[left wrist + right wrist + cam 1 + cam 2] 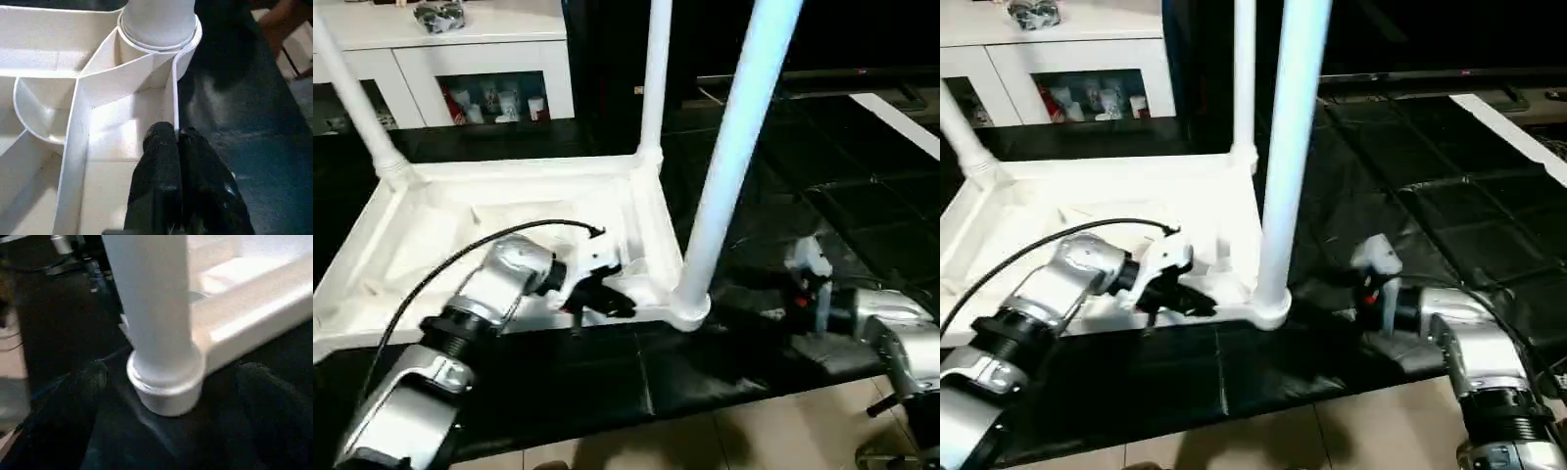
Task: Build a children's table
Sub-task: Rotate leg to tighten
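The children's table lies upside down on a black mat, its ribbed white top (440, 235) facing up. Legs stand in three corner sockets: the far left leg (352, 98), the far right leg (656, 78) and the near right leg (734, 157). My left gripper (175, 137) is shut on the thin near rim of the top, close to the near right socket (159, 46). My right gripper (171, 396) is low on the mat to the right of the near right leg (151, 308), open wide. Its fingers (83, 382) stand either side of the leg's base, apart from it.
A white cabinet (480, 59) with glass doors stands at the back left. The black mat (607, 382) ends at pale floor tiles (754, 441) in front. A white strip (901, 117) lies on the dark floor at the back right.
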